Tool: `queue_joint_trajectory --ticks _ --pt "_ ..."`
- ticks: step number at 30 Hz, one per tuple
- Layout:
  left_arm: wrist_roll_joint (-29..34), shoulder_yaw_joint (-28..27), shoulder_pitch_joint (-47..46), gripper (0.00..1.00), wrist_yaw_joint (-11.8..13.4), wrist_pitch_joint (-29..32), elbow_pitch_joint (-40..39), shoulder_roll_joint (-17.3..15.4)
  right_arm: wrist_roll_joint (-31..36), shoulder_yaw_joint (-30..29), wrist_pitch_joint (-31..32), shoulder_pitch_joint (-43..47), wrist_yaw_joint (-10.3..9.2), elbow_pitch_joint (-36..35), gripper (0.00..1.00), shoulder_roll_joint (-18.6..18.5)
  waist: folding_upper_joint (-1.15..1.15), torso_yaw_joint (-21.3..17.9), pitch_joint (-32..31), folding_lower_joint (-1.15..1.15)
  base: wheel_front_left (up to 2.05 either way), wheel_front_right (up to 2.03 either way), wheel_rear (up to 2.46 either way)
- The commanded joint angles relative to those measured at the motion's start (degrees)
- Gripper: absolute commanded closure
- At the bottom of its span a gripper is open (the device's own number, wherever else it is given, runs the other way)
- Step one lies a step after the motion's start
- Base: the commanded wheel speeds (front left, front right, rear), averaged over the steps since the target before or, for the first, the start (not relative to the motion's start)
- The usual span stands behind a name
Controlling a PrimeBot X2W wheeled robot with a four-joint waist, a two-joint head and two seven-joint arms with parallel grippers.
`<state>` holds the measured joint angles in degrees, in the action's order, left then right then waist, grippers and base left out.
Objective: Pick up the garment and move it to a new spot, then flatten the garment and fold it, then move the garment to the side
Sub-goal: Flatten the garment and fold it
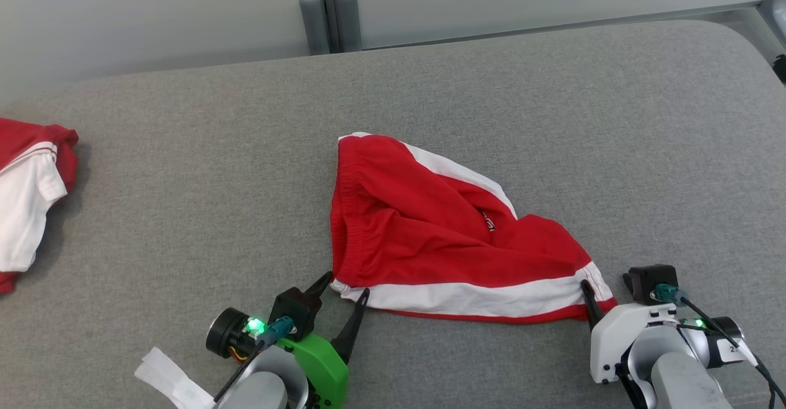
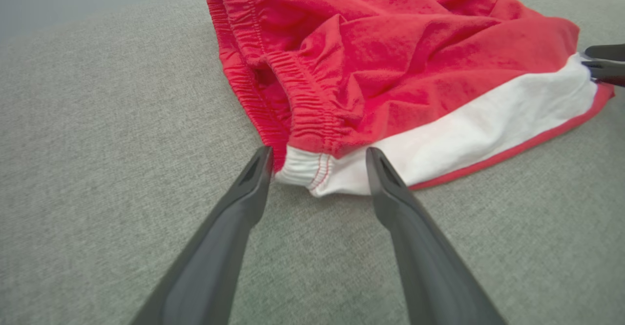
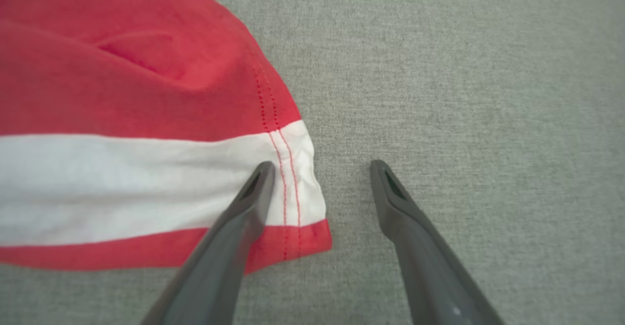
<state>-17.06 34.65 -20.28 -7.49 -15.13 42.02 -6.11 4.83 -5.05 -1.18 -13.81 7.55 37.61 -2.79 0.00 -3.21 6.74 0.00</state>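
The red garment (image 1: 442, 237), a pair of shorts with white stripes, is lying rumpled near the middle of the grey padded surface (image 1: 184, 212), its striped hem running along the near edge. The left gripper (image 2: 318, 152) is sitting at the near-left corner, fingers spread wide and released, with the white end of the elastic waistband lying between them. The right gripper (image 3: 321, 165) is sitting at the near-right corner, also spread and grasping nothing; one finger is lying over the white stripe, the other over bare cushion.

Several things could be going wrong from here. The right fingers are straddling only the very edge of the hem, so a closing pinch may be catching a thin sliver that slips free on the lift. On the left, the bunched waistband may be offering only its top layer, leaving the lower layer dragging and twisting the cloth. Uneven lifting would be deepening the creases in the middle.

The garment is resting directly on the cushion, not inside anything. A second red-and-white garment (image 1: 31, 194) is lying at the far-left edge, well apart.
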Motion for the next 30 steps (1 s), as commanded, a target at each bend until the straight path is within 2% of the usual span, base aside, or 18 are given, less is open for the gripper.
queue_joint_trajectory --ticks 1,2,3,4,5,6,7,14,19,24,30 --pt "0.4 0.0 0.0 0.16 0.1 0.0 0.0 -0.4 0.3 0.1 1.3 0.0 -0.12 0.8 0.0 -0.2 0.0 0.1 0.0 0.0 0.0 0.0 0.0" --pt "0.4 0.0 0.1 0.25 0.1 0.0 0.0 -0.4 0.1 0.3 1.6 0.0 -0.12 0.7 0.03 -0.2 0.0 0.1 0.0 0.0 0.0 0.0 0.0" --pt "0.3 0.1 0.1 0.45 0.1 0.0 0.1 -0.4 -0.1 0.4 2.0 0.1 -0.12 0.7 0.13 -0.2 0.0 0.1 0.0 0.0 0.0 0.0 0.0" --pt "0.1 0.2 0.2 0.71 0.1 0.0 0.3 -0.4 -0.4 0.6 2.7 0.2 -0.12 0.8 0.57 -0.2 0.0 0.0 0.0 0.0 0.0 0.0 0.0" --pt "-0.1 0.4 0.2 1.0 0.1 0.0 0.6 -0.4 -0.5 0.7 3.3 0.3 -0.12 1.0 0.69 -0.2 0.0 0.0 0.0 0.0 0.0 0.0 0.0" --pt "-0.4 0.8 0.2 1.0 0.1 0.0 1.1 -0.3 -0.7 0.9 4.1 0.4 -0.13 1.1 0.91 -0.2 0.0 0.0 0.0 0.0 0.0 0.0 0.0" --pt "-0.6 1.0 0.1 1.0 0.1 0.0 1.4 -0.3 -0.9 0.9 4.6 0.5 -0.13 1.2 1.0 -0.3 0.0 0.0 -0.1 0.0 0.0 0.0 0.0" --pt "-3.3 2.2 -1.2 1.0 0.1 0.0 1.9 0.3 -4.4 2.6 4.7 1.0 -0.11 -1.2 1.0 -0.2 0.0 0.0 -0.4 0.0 0.0 0.0 0.0" --pt "-6.7 0.7 -1.4 1.0 0.1 0.0 -3.1 0.2 -13.8 4.6 0.7 0.5 -0.11 -6.8 1.0 -0.2 0.0 0.1 -0.9 0.0 0.0 0.0 0.0" --pt "-11.5 -0.1 -2.1 1.0 0.1 0.0 -12.0 -0.8 -20.3 5.4 -1.9 -0.2 -0.11 -16.6 1.0 -0.2 0.0 0.1 -1.5 0.0 0.0 0.0 0.0" --pt "-18.4 1.2 -6.8 1.0 0.1 0.0 -19.4 -2.9 -23.8 5.4 -0.1 -2.9 -0.1 -30.7 1.0 -0.2 0.0 -0.5 -1.8 0.0 0.0 0.0 0.0"
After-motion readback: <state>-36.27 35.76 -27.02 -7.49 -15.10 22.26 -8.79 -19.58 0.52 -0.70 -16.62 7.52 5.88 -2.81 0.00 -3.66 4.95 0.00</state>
